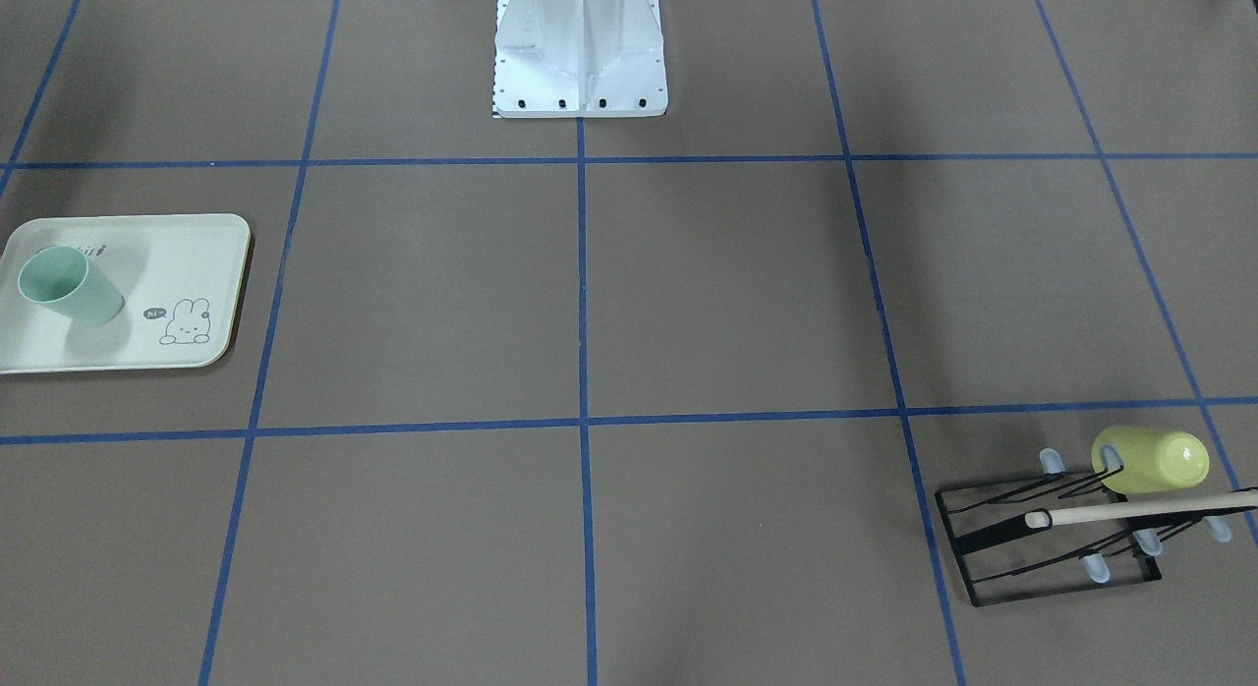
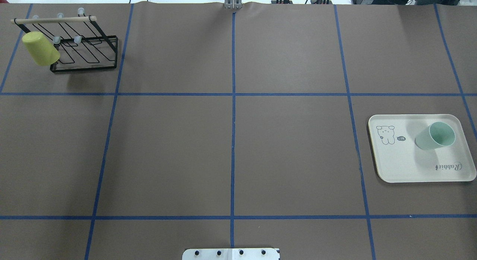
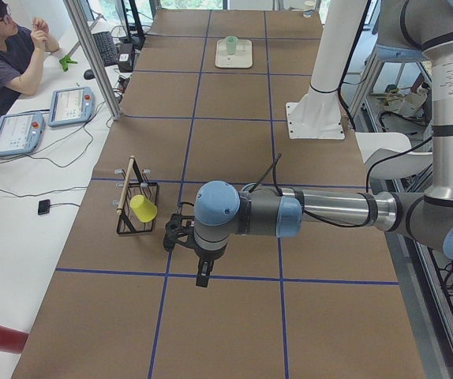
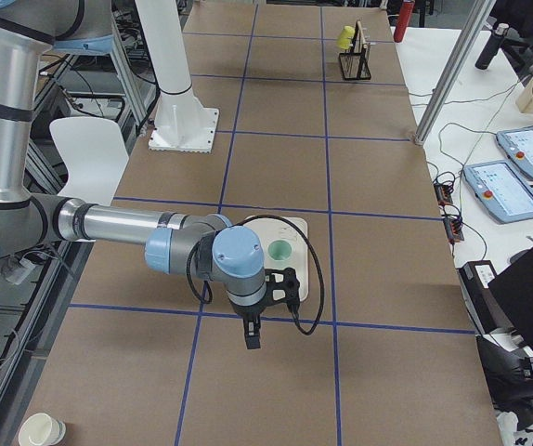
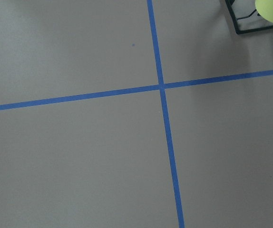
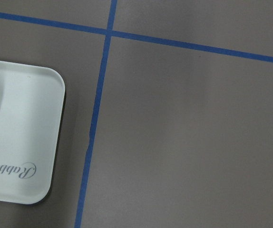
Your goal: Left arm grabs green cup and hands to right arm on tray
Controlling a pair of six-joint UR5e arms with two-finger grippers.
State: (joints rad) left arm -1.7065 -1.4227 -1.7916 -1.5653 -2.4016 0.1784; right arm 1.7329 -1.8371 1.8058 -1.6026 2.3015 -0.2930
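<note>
Left end effector [image 3: 173,234], right end effector [image 4: 253,318]: side views only (state untellable); overhead shows green cup [image 2: 434,136] on tray [image 2: 406,170].

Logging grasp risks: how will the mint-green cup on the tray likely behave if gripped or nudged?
The green cup looks smooth, plastic and empty: probably light, maybe slippery. It stands mouth-up on its narrower base, so a high push could tip it; tapered, it would likely roll in an arc.
</note>
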